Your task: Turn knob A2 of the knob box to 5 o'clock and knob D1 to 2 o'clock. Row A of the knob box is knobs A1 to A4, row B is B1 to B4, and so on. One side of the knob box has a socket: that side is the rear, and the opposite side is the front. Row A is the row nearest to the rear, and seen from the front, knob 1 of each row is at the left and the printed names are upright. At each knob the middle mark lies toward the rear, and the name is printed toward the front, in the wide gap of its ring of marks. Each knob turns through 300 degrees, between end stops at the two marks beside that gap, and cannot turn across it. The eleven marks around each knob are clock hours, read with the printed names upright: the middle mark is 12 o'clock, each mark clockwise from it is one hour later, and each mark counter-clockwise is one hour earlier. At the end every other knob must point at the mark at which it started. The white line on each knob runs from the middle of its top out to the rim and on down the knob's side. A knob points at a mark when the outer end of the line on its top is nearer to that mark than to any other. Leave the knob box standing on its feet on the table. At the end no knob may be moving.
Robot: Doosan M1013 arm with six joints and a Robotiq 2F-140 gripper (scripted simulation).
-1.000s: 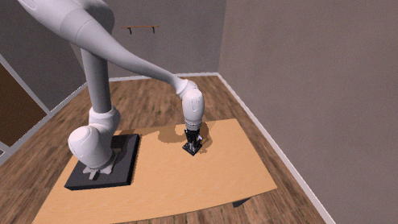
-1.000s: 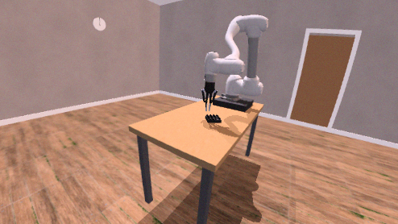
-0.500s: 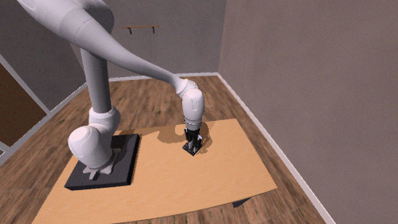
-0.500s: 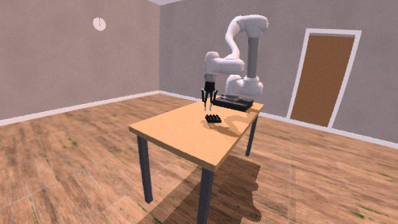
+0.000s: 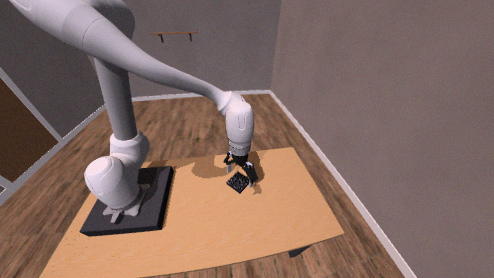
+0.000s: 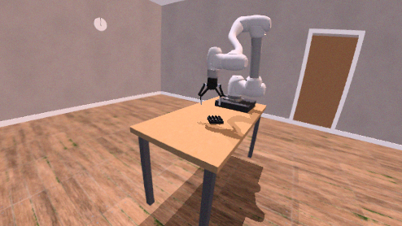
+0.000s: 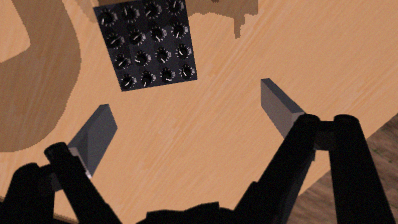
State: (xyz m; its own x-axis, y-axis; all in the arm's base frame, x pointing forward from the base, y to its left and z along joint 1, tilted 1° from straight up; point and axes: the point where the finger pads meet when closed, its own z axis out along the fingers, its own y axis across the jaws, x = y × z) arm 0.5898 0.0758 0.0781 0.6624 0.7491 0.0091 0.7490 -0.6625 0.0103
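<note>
The knob box [image 7: 145, 44] is a small black square box with four rows of black knobs, each with a white line. It stands flat on the wooden table, and shows in the top view [image 5: 238, 183] and in the exterior view [image 6: 215, 119]. My gripper [image 7: 186, 104] is open wide and empty, raised well above the table. In the wrist view the box lies beyond the fingertips, toward the upper left, apart from both fingers. The gripper also shows in the top view [image 5: 242, 169] and in the exterior view [image 6: 211, 93]. The knob names and line directions are too small to read.
The arm's dark base plate [image 5: 131, 201] sits on the table's left part. The table's edge [image 7: 350, 155] runs close under the right finger in the wrist view, with the wooden floor beyond it.
</note>
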